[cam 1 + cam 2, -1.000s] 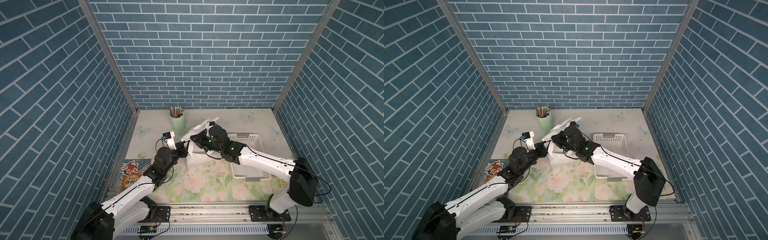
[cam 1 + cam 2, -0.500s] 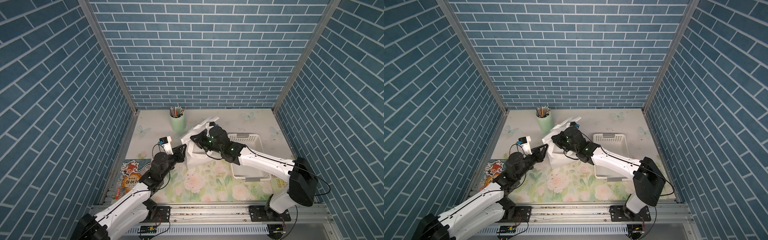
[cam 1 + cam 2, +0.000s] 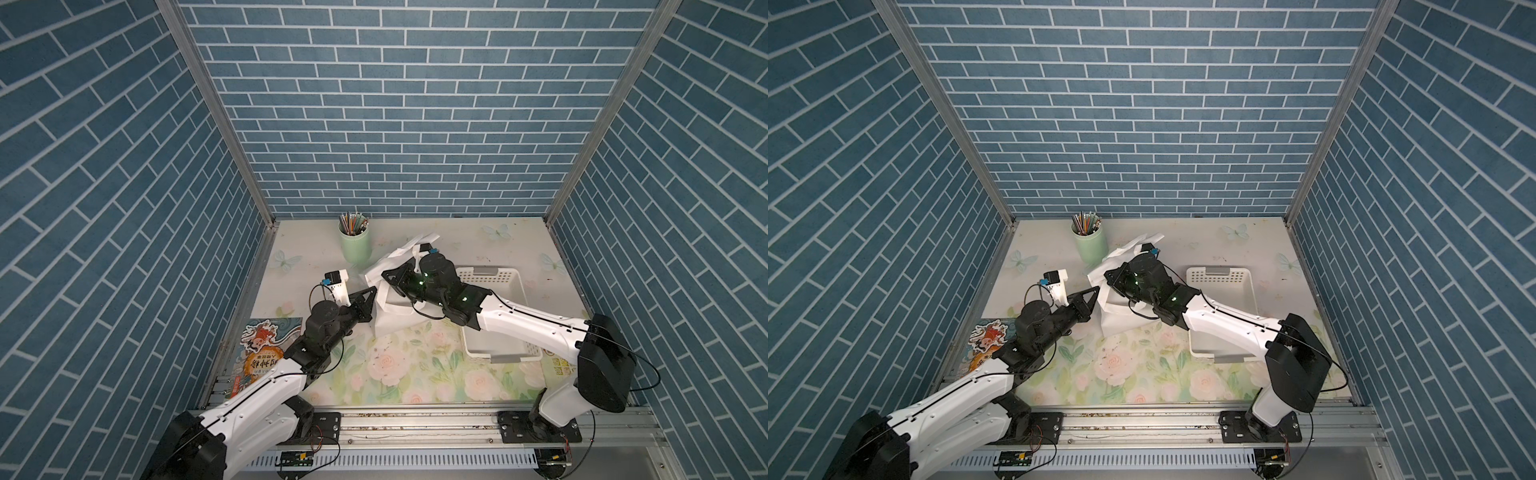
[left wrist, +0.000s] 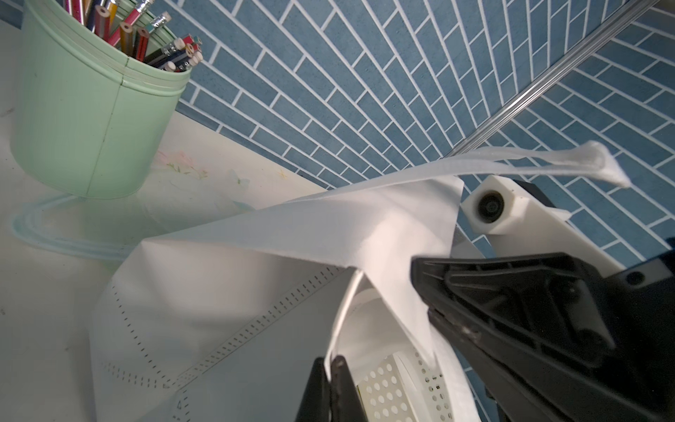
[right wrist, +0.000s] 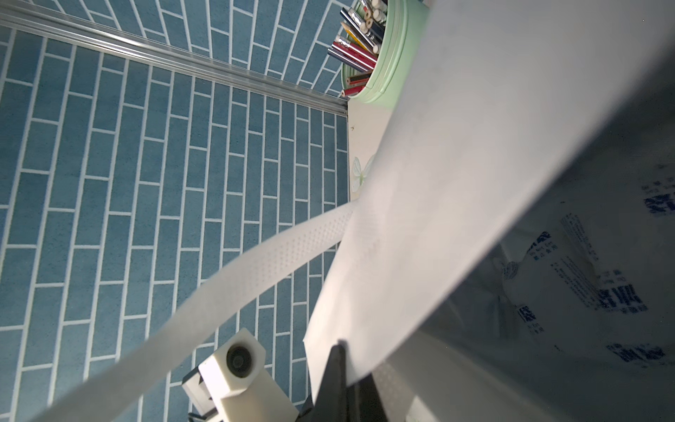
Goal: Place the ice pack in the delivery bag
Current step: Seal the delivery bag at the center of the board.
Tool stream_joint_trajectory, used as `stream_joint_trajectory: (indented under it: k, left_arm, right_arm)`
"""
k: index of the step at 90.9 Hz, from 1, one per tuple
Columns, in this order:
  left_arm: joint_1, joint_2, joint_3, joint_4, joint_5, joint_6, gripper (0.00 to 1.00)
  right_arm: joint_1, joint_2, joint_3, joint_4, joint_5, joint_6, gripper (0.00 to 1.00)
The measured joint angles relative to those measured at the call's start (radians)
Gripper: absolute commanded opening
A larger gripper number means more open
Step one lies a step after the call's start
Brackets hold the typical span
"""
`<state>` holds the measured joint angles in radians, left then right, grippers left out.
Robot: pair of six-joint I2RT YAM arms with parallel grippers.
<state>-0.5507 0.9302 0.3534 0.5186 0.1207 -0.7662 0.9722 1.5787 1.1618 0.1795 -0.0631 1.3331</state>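
Observation:
The white delivery bag point(image 3: 395, 322) point(image 3: 1121, 322) stands mid-table with its mouth held between both arms. My left gripper point(image 3: 373, 289) point(image 3: 1097, 289) point(image 4: 330, 360) is shut on a thin white edge of the bag's left rim. My right gripper point(image 3: 384, 274) point(image 3: 1106, 275) point(image 5: 346, 352) is shut on the bag's rim from the other side. In the right wrist view the ice pack point(image 5: 584, 277), a white pouch with blue print, lies inside the bag's dark interior. One strap point(image 4: 511, 164) point(image 5: 237, 285) hangs loose in the air.
A mint cup of pencils point(image 3: 354, 245) point(image 3: 1089, 245) point(image 4: 91, 120) stands just behind the bag. A white perforated basket point(image 3: 498, 274) point(image 3: 1221, 272) sits to the right under my right arm. A colourful booklet point(image 3: 262, 349) point(image 3: 986, 336) lies at the front left.
My left gripper's jaws have come together on the bag's left rim. The right gripper has kept its hold on the bag, whose top has shifted slightly.

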Motion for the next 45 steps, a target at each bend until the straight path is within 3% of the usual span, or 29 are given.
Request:
stream_joint_trajectory:
  k: [45]
  left_arm:
    - [0.000,0.001,0.000,0.016,0.012,-0.002,0.01]
  right_arm:
    - [0.001,0.000,0.000,0.018,0.001,-0.024,0.00]
